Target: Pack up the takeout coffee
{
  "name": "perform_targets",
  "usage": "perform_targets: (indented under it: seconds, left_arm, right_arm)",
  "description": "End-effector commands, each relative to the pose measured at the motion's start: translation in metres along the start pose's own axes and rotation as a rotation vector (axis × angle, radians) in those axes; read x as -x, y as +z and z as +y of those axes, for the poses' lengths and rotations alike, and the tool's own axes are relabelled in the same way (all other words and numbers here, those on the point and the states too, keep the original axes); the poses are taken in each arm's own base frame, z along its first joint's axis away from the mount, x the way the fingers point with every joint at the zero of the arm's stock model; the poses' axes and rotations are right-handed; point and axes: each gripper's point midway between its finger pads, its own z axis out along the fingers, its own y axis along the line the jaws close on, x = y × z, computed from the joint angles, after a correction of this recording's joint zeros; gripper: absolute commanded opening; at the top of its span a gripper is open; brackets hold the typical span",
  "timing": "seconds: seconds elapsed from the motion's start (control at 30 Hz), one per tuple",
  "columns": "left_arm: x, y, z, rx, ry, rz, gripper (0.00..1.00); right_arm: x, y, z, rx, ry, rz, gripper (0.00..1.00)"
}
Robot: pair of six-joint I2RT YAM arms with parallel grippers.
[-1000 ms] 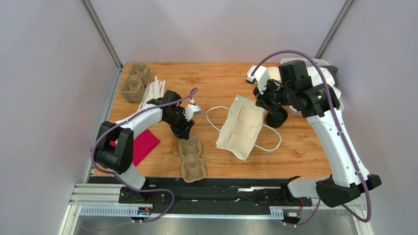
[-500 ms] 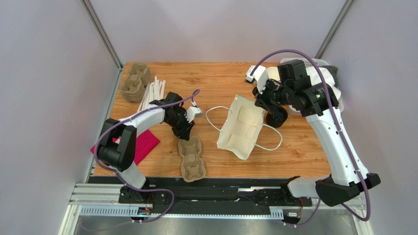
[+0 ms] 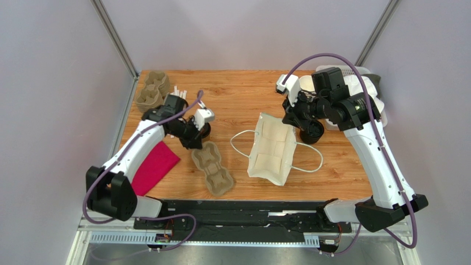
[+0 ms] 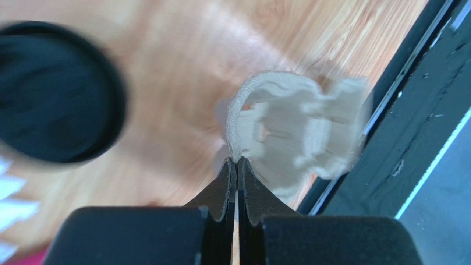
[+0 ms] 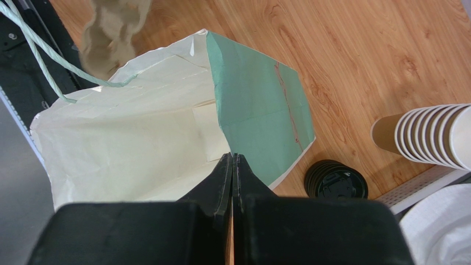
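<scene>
Takeout coffee: upright, left-centre of worktop, just beside L gripper. L jaws pinched shut on cup carrier rim. R gripper clamped shut on bag lip. Risks: carrier swing could tip the cup; thin rim grip may slip.

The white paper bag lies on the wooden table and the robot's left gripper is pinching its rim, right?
Not quite. It is the right gripper that pinches the rim of the paper bag, as the right wrist view shows. The left gripper is shut on the pulp cup carrier.
</scene>
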Motion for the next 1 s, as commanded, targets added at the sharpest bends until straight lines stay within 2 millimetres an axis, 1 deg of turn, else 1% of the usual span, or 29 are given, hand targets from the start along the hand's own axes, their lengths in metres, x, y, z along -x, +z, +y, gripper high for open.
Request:
perform_targets:
  seconds: [0.0, 0.03, 0.07, 0.1, 0.17, 0.2, 0.27, 0.3, 0.37, 0.4, 0.43, 0.47, 0.5, 0.53, 0.57, 0.63, 0.67, 0.7, 0.73, 0.77, 0.8, 0.83, 0.87, 0.9, 0.93, 0.97]
  left_arm:
    - [0.038, -0.095, -0.011, 0.092, 0.099, -0.105, 0.00]
    - [0.044, -0.109, -0.011, 0.128, 0.125, -0.114, 0.00]
    - [0.045, -0.123, -0.016, 0.151, 0.135, -0.109, 0.00]
    - [0.066, -0.154, -0.018, 0.239, 0.193, -0.169, 0.00]
    - [0.084, -0.186, -0.027, 0.305, 0.233, -0.226, 0.00]
    - [0.107, -0.219, -0.035, 0.382, 0.285, -0.302, 0.00]
    - [0.128, -0.252, -0.047, 0.441, 0.293, -0.390, 0.00]
    - [0.148, -0.282, -0.059, 0.489, 0.332, -0.478, 0.00]
    - [0.167, -0.308, -0.080, 0.503, 0.366, -0.593, 0.00]
    - [0.177, -0.327, -0.096, 0.517, 0.413, -0.662, 0.00]
    - [0.184, -0.335, -0.105, 0.519, 0.441, -0.700, 0.00]
    - [0.190, -0.340, -0.122, 0.489, 0.499, -0.737, 0.00]
    - [0.196, -0.350, -0.132, 0.497, 0.527, -0.771, 0.00]
    - [0.201, -0.353, -0.139, 0.488, 0.547, -0.790, 0.00]
    - [0.205, -0.352, -0.150, 0.449, 0.570, -0.808, 0.00]
    - [0.214, -0.349, -0.155, 0.412, 0.561, -0.828, 0.00]
    - [0.217, -0.343, -0.163, 0.373, 0.577, -0.830, 0.00]
    - [0.220, -0.337, -0.162, 0.372, 0.581, -0.815, 0.00]
    - [0.223, -0.335, -0.165, 0.367, 0.602, -0.818, 0.00]
    - [0.226, -0.329, -0.174, 0.345, 0.626, -0.819, 0.00]
    - [0.229, -0.320, -0.176, 0.327, 0.634, -0.807, 0.00]
    - [0.234, -0.317, -0.180, 0.322, 0.660, -0.810, 0.00]
    - [0.240, -0.302, -0.185, 0.313, 0.680, -0.782, 0.00]
    - [0.244, -0.300, -0.188, 0.320, 0.701, -0.776, 0.00]
    - [0.247, -0.291, -0.200, 0.294, 0.749, -0.767, 0.00]
    - [0.251, -0.285, -0.199, 0.315, 0.758, -0.751, 0.00]
  right_arm:
    - [0.011, -0.009, 0.022, 0.074, 0.047, -0.053, 0.00]
    - [0.011, -0.008, 0.024, 0.086, 0.054, -0.054, 0.00]
    - [0.011, -0.006, 0.026, 0.099, 0.066, -0.056, 0.00]
    - [0.012, -0.006, 0.028, 0.107, 0.077, -0.059, 0.00]
    - [0.014, -0.003, 0.027, 0.112, 0.087, -0.062, 0.00]
    - [0.014, -0.001, 0.027, 0.115, 0.094, -0.059, 0.00]
    - [0.018, 0.001, 0.025, 0.112, 0.104, -0.066, 0.00]
    - [0.020, 0.001, 0.024, 0.109, 0.109, -0.070, 0.00]
    - [0.024, 0.001, 0.020, 0.089, 0.119, -0.078, 0.00]
    - [0.025, 0.001, 0.019, 0.084, 0.125, -0.078, 0.00]
    - [0.025, 0.002, 0.017, 0.073, 0.129, -0.077, 0.00]
    - [0.026, 0.003, 0.012, 0.050, 0.145, -0.080, 0.00]
    - [0.025, 0.006, 0.010, 0.042, 0.152, -0.073, 0.00]
    - [0.024, 0.007, 0.008, 0.033, 0.159, -0.071, 0.00]
    - [0.025, 0.008, 0.005, 0.016, 0.173, -0.072, 0.00]
    - [0.025, 0.012, 0.002, 0.008, 0.189, -0.066, 0.00]
    - [0.026, 0.013, 0.000, 0.001, 0.192, -0.068, 0.00]
    - [0.027, 0.013, -0.002, -0.006, 0.201, -0.071, 0.00]
    - [0.028, 0.014, -0.003, -0.008, 0.200, -0.072, 0.00]
    - [0.029, 0.014, -0.005, -0.015, 0.200, -0.073, 0.00]
    - [0.030, 0.014, -0.006, -0.020, 0.204, -0.075, 0.00]
    - [0.030, 0.015, -0.007, -0.019, 0.206, -0.073, 0.00]
    - [0.031, 0.016, -0.006, -0.015, 0.205, -0.074, 0.00]
    - [0.031, 0.018, -0.007, -0.014, 0.210, -0.071, 0.00]
    - [0.031, 0.018, -0.007, -0.015, 0.210, -0.070, 0.00]
    - [0.031, 0.018, -0.007, -0.015, 0.213, -0.071, 0.00]
